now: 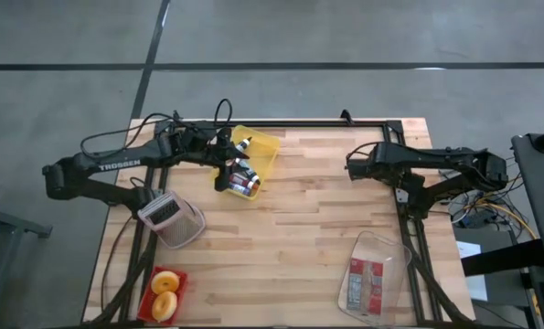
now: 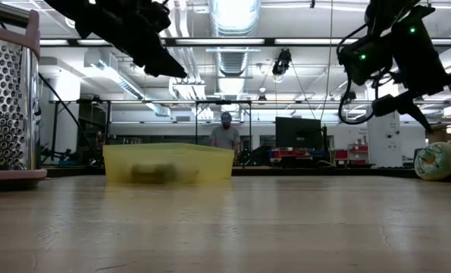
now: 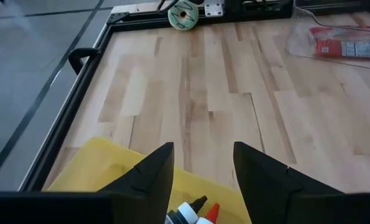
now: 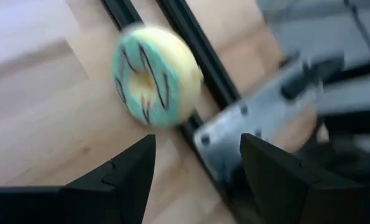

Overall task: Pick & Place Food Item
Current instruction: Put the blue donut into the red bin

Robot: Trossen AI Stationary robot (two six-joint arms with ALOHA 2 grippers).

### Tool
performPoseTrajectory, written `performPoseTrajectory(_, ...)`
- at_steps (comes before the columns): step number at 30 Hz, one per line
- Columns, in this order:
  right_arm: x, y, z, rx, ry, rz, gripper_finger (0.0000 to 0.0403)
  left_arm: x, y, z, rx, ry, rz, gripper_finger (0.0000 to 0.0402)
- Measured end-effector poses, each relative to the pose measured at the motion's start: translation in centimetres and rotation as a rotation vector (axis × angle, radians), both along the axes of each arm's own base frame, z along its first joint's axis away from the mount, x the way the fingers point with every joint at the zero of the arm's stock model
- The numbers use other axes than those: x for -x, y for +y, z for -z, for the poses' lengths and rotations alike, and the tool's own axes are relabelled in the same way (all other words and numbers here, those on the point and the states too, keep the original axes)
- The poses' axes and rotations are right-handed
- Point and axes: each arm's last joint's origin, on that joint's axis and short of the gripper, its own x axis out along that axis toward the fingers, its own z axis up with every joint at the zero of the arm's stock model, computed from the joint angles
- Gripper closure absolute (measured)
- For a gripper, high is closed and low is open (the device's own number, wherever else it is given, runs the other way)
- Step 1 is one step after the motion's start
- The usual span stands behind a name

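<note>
A grater (image 1: 173, 219) and a red tray (image 1: 163, 293) of donuts sit lower left on the counter (image 1: 299, 228), a clear bin (image 1: 374, 277) lower right. The left pincer (image 1: 224, 174) hovers released over bottles (image 1: 243, 178) by the yellow bin (image 1: 261, 151). The right pincer (image 1: 352, 165), released and empty, hangs upper right near a teal donut (image 4: 155, 77).

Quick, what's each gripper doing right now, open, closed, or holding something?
Left gripper: open, empty, over the yellow bin.
Right gripper: open, empty, near the frosted donut.

One camera looks straight down on the whole table (image 1: 299, 247), another sits level at its surface facing the room, both catching the yellow tray (image 1: 261, 149); wrist cameras peer close past their fingers.
</note>
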Motion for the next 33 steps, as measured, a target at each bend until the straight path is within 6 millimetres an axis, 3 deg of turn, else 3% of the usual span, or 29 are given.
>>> performPoseTrajectory(5,0.1,-1.4,-0.6,-0.162,-0.083,0.150,0.0174,-0.1,0.0,-0.1,-0.006,-0.014,0.000,0.0232)
performPoseTrajectory(19,1.2,-6.1,-3.6,-0.111,-0.181,0.220,0.0174,-0.1,0.0,-0.2,-0.023,-0.016,0.009,0.0232)
performPoseTrajectory(33,2.4,-6.9,-1.3,-0.138,-0.177,0.256,0.0174,-0.1,0.0,-0.1,-0.022,-0.017,0.010,0.0232)
